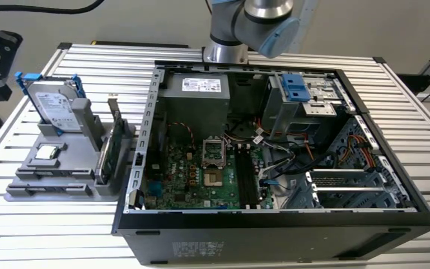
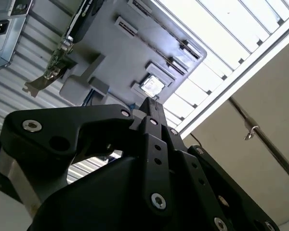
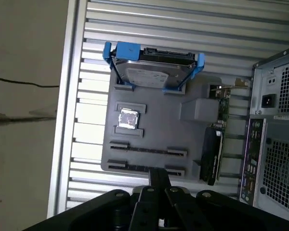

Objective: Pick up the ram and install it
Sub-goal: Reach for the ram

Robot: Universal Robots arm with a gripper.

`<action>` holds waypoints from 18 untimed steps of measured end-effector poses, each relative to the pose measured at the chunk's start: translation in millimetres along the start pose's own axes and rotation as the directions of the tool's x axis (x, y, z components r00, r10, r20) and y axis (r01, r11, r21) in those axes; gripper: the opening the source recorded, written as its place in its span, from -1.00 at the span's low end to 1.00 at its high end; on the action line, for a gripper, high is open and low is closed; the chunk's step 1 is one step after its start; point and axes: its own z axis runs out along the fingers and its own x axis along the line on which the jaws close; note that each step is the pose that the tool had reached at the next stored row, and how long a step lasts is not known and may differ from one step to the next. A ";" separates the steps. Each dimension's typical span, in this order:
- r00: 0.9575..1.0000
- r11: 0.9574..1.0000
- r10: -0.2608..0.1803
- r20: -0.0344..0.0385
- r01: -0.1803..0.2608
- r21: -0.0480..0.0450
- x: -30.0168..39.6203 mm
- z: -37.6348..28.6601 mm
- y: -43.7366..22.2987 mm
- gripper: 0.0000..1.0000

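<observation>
Ram (image 3: 145,168): dark thin strip, apparently standing on edge in the nearest slot pair of the grey holder (image 3: 168,130); in the first wrist view it lies just past the tip of the gripper (image 3: 158,173). Fingers: pressed together, nothing between them. Processor chip (image 3: 128,118): third row out. Hard drive (image 3: 151,72), blue bracket: farthest row. In the exterior view, the holder sits at 9 o'clock of the open computer case (image 1: 275,227).

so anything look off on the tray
Nothing stands out: the hard drive stands in the tray, the chip lies flat in its pocket, the card stands on edge, and nothing is spilled.
</observation>
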 end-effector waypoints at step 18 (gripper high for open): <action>1.000 1.000 -0.002 0.000 0.002 0.000 2.5 0.3 -26.1 -1.00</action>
